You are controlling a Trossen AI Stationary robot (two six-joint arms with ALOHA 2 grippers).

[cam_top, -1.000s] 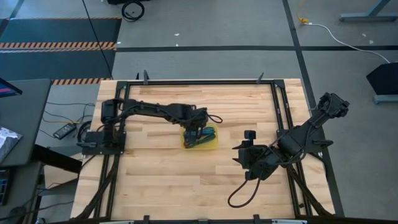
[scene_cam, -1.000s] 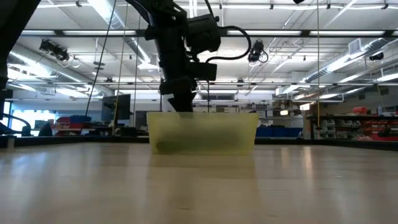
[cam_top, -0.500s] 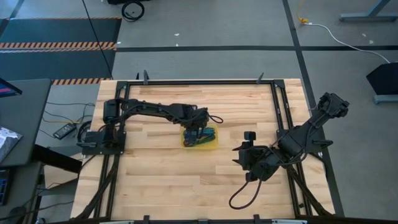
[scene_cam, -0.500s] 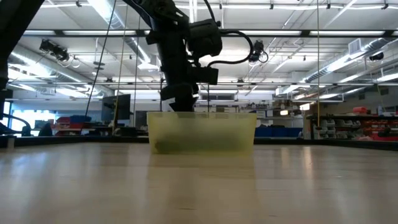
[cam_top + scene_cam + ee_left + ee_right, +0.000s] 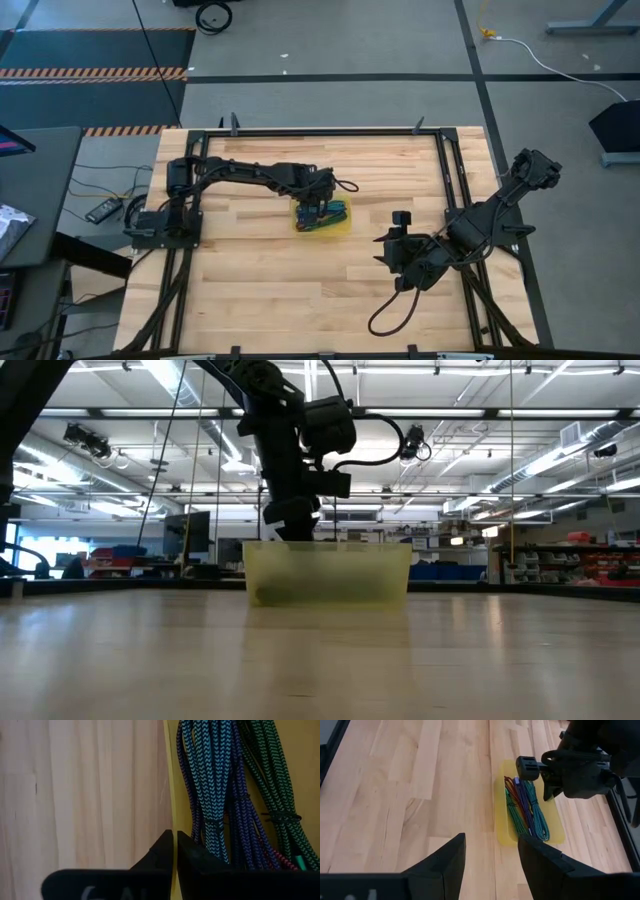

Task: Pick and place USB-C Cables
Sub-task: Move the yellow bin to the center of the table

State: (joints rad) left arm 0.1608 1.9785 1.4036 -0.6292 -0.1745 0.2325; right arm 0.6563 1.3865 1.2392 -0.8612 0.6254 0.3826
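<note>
Left wrist view: left hand pinched narrow on yellow tray wall, seemingly; USB-C cables inside; right hand wide.

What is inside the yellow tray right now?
The tray holds a bundle of braided cables lying side by side: teal, blue-purple, green and a red one. The left tool, shut, sits at the tray's rim. The count of cables is unclear, since they overlap.
</note>
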